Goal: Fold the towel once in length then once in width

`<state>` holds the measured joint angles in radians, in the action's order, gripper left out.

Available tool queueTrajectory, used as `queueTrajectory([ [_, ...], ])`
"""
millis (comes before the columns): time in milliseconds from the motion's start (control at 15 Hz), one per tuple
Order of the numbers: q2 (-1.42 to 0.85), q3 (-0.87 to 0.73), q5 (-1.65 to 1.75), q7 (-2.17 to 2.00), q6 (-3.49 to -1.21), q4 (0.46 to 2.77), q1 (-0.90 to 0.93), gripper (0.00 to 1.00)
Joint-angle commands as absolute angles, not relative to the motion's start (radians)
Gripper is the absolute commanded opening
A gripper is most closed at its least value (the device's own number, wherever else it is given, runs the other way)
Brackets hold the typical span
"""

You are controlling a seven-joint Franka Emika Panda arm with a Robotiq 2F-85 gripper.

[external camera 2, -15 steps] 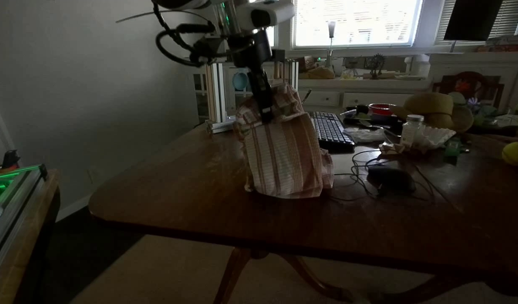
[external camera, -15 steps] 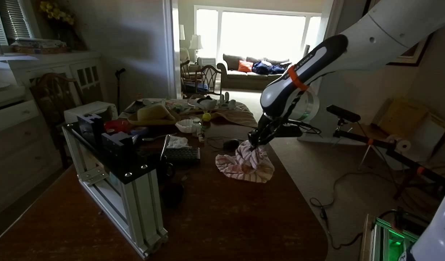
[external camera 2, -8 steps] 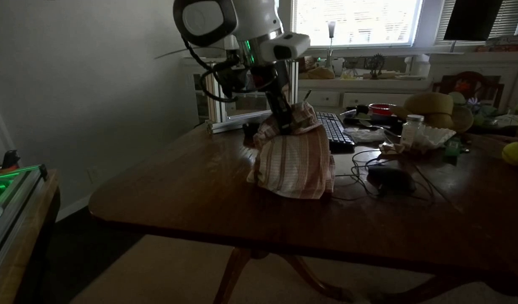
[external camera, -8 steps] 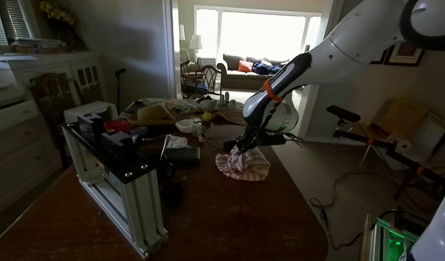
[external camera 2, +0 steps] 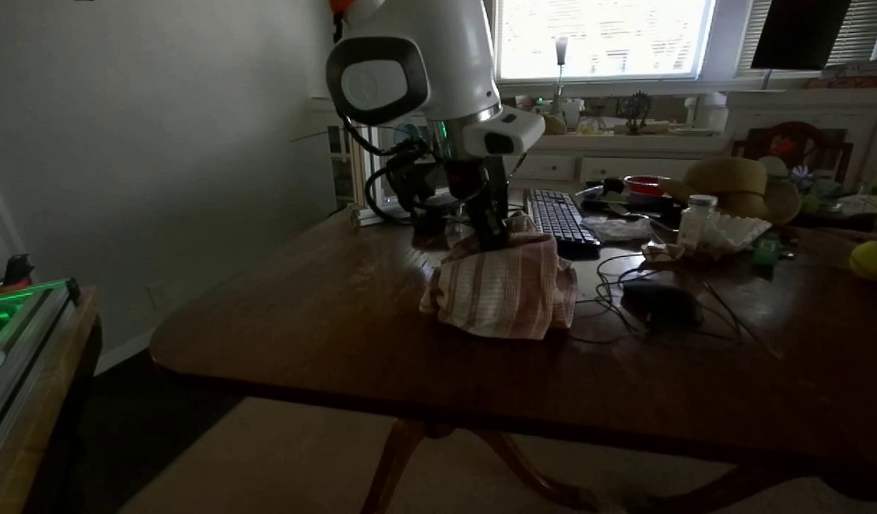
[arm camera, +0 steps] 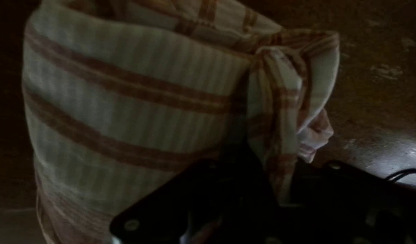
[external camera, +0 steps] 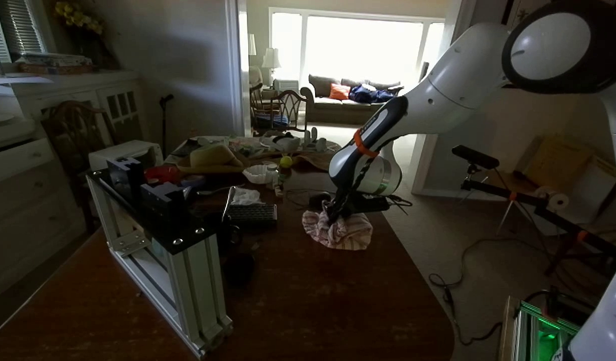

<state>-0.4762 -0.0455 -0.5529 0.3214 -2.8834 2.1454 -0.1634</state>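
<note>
On the tabletop (external camera 2: 303, 314), near its edge, the towel (external camera 2: 503, 294) stands in a crumpled mound, its lower hem resting there and its upper cloth gathered in to me. My fingers (external camera 2: 488, 226) are narrow, pinching a bunched fold as far as the dim wrist view shows; that grip, I judge, is why the cloth peaks instead of slumping. No crisp crease shows, so I take the lengthwise fold as unfinished, and letting go would likely leave a heap. Just beside the towel lies tangled cable (external camera 2: 611, 300), then a dark rounded object (external camera 2: 662, 303); dragging the hem that way could snag. The keyboard (external camera 2: 561, 218), beyond, may limit spreading.
</note>
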Motion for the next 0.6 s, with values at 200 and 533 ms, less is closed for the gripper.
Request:
queueTrajectory([
  [200, -0.524, -0.019, -0.577, 0.340, -2.881, 2.096, -0.195, 0.36],
  [533, -0.379, -0.013, -0.557, 0.319, -2.851, 2.166, -0.175, 0.66],
])
